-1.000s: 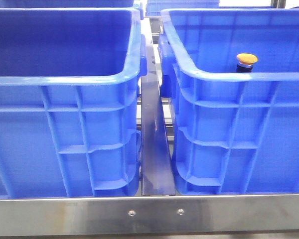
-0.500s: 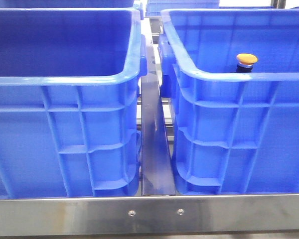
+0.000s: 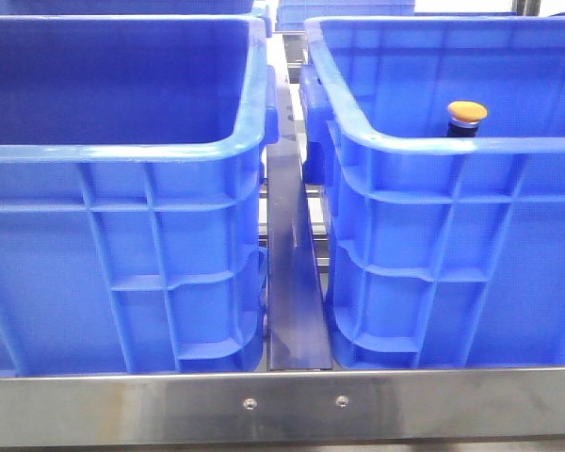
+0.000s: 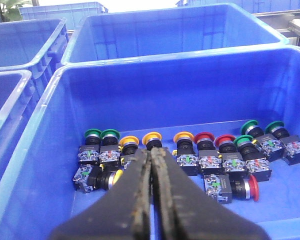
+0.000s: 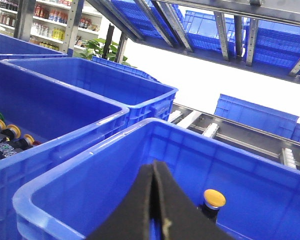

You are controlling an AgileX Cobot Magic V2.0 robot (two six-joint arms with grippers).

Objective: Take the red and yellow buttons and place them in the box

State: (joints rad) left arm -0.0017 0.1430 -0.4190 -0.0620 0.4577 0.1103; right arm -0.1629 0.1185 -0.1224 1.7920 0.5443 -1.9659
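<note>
Blue ribbed box [image 3: 452, 235], yellow-orange capped button [image 3: 467, 110] with silver collar inside. Second blue crate [image 3: 122, 235]. Bare silver metal rail [image 3: 282, 405]. Supply crate [image 4: 35, 165] blue; buttons there capped green [image 4: 92, 133], yellow [image 4: 152, 136] and red [image 4: 204, 137], black bodies. Black left gripper [image 4: 152, 157], black right gripper [image 5: 155, 172].

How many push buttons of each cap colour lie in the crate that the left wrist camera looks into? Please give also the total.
Green caps: 5
Yellow caps: 4, one of them lying on its side
Red caps: 3, one of them lying on its side
Total: 12
</note>
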